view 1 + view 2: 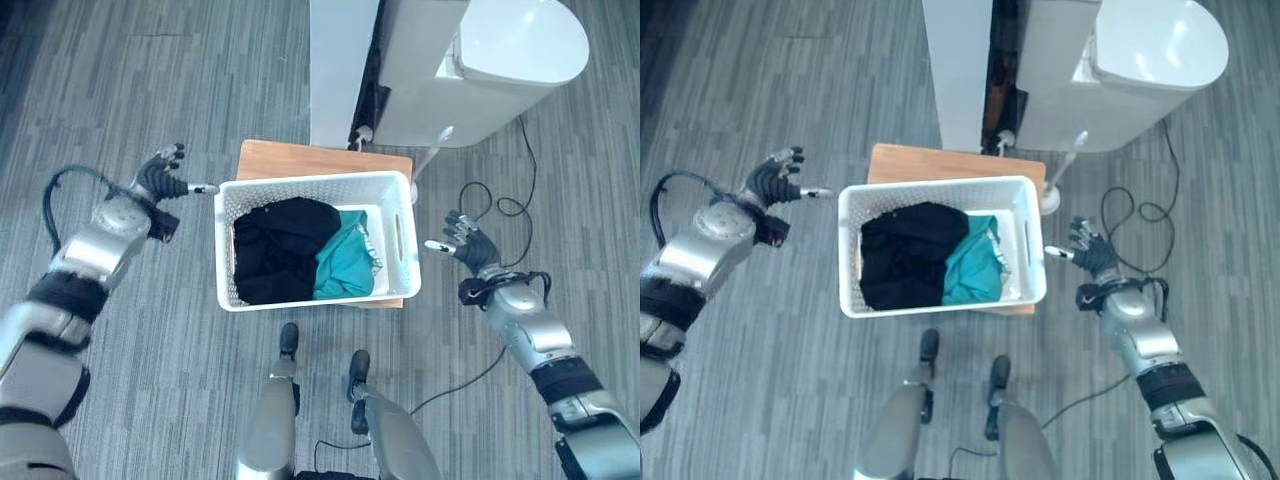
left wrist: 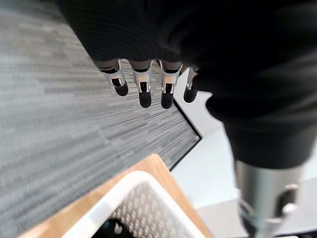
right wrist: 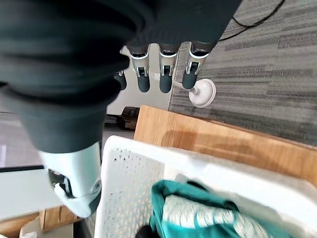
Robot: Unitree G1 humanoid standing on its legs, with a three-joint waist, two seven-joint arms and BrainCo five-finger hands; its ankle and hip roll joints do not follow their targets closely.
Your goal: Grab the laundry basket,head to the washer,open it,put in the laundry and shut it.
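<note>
Floor: grey striped carpet tiles (image 1: 150, 90), laid in alternating directions. Low light-brown wooden stand (image 1: 300, 160) at centre. Behind it a tall white panel (image 1: 340, 70); dark gap beside it. Rounded white appliance body (image 1: 500, 60) at upper right. Small white round-footed post (image 1: 1052, 195) just beside the stand. Daylight-bright, even lighting.

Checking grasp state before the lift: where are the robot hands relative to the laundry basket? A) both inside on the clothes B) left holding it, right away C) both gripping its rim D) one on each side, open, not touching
D: the left robot hand and right robot hand sit open on either side of the white laundry basket, clear of its walls, with the black and teal clothes untouched inside.
</note>
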